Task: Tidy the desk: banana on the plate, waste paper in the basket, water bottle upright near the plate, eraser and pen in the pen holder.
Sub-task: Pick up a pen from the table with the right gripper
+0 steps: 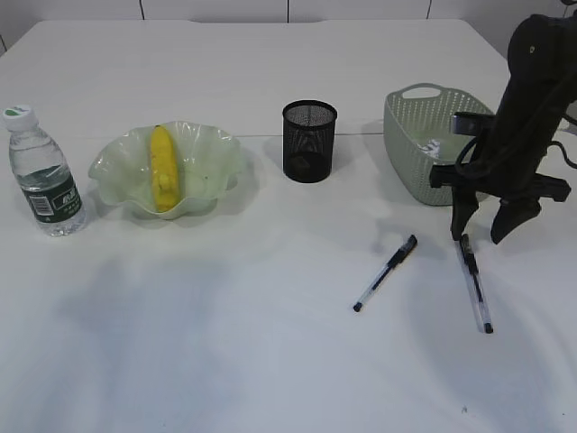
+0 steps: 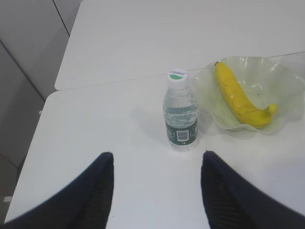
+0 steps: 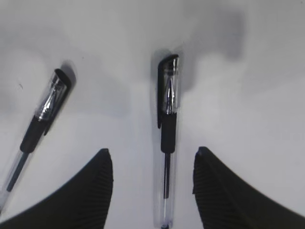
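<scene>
A yellow banana (image 1: 162,168) (image 2: 237,95) lies in the pale green wavy plate (image 1: 110,164) (image 2: 287,78). The water bottle (image 1: 43,173) (image 2: 181,117) stands upright just left of the plate. A black mesh pen holder (image 1: 309,141) stands at mid-table. Two pens lie on the table, one (image 1: 386,271) (image 3: 44,116) to the left and one (image 1: 474,283) (image 3: 167,114) to the right. My right gripper (image 1: 478,236) (image 3: 152,151) is open, straddling the right pen's barrel without touching it. White waste paper (image 1: 432,147) shows inside the basket (image 1: 410,144). My left gripper (image 2: 157,156) is open and empty, short of the bottle. The eraser is out of view.
The green woven basket stands at the back right, directly behind my right arm. A seam between two tabletops runs behind the plate and pen holder. The table's left edge shows in the left wrist view, not far from the bottle.
</scene>
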`<state>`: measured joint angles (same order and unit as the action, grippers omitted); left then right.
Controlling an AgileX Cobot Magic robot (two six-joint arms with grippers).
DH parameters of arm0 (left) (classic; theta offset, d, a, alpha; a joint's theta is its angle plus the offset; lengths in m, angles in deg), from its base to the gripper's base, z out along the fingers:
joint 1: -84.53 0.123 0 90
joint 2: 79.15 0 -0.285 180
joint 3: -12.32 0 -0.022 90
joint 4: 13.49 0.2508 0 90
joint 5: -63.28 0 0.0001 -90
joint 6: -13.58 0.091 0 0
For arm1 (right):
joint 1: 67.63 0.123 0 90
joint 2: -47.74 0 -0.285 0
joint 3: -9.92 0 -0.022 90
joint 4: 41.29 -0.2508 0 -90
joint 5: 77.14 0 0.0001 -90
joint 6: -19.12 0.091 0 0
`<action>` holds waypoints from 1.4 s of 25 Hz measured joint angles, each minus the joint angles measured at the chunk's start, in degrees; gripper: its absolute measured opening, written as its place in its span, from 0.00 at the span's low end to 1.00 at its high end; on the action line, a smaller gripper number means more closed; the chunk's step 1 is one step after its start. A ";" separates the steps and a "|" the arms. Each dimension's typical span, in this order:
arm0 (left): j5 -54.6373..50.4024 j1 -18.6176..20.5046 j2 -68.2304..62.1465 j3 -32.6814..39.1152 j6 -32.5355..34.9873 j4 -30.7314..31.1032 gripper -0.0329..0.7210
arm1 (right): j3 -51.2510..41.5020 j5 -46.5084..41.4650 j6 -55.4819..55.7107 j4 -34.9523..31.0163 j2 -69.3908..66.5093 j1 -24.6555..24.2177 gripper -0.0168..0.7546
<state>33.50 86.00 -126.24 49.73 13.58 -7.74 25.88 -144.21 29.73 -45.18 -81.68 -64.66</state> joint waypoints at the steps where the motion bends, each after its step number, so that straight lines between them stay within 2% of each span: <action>1: 0.00 0.00 0.00 0.00 0.00 -0.11 0.59 | 0.00 0.28 0.06 0.00 -0.04 0.00 0.55; 4: -0.26 0.00 0.00 0.00 0.00 -0.11 0.59 | 0.00 0.51 0.19 0.00 -0.95 0.00 0.57; 12: -0.81 0.00 0.00 0.00 0.00 -0.13 0.59 | 0.00 0.27 0.27 -0.12 -4.37 0.00 0.55; 20: -0.81 0.00 0.00 0.00 0.00 -0.23 0.59 | 0.00 1.16 0.42 -0.12 -4.37 0.00 0.48; 35: -0.81 0.00 0.00 0.00 0.00 -0.23 0.59 | 0.00 3.21 2.01 2.37 -4.37 0.00 0.47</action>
<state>32.69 86.00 -126.24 49.73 13.58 -7.97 25.88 -140.99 31.74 -42.80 -86.05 -64.66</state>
